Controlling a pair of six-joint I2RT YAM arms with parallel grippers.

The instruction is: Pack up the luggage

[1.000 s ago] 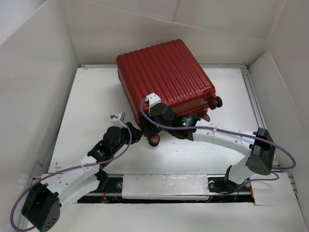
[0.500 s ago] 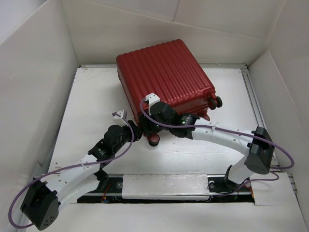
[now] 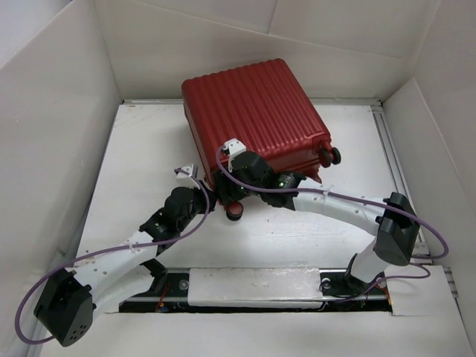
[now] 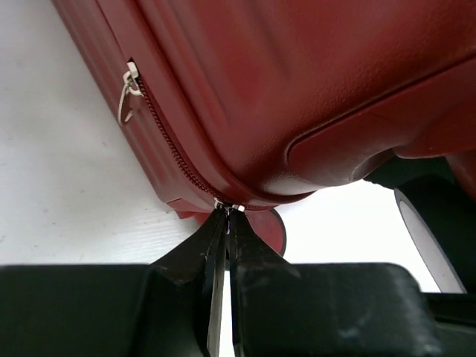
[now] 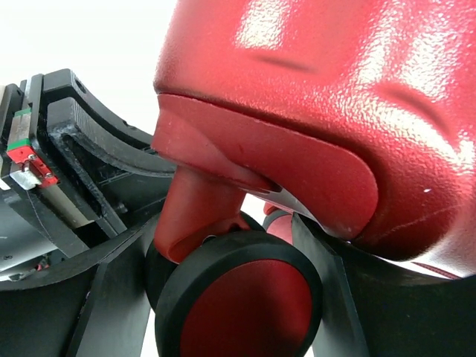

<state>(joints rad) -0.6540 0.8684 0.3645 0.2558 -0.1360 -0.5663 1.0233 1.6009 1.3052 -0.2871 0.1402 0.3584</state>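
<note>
While a zipper pull is pinched in the clenched left gripper, the closed luggage, far-centre on the table, is held by the right gripper, clamped on a wheel. Working the zipper is judged the step in hand; next, a drag along the seam is called for.

You've got a white bench boxed in by white panels on three sides. A pale rail runs along its right edge, and at the near edge a crinkled white sheet lies over a black strip.
</note>
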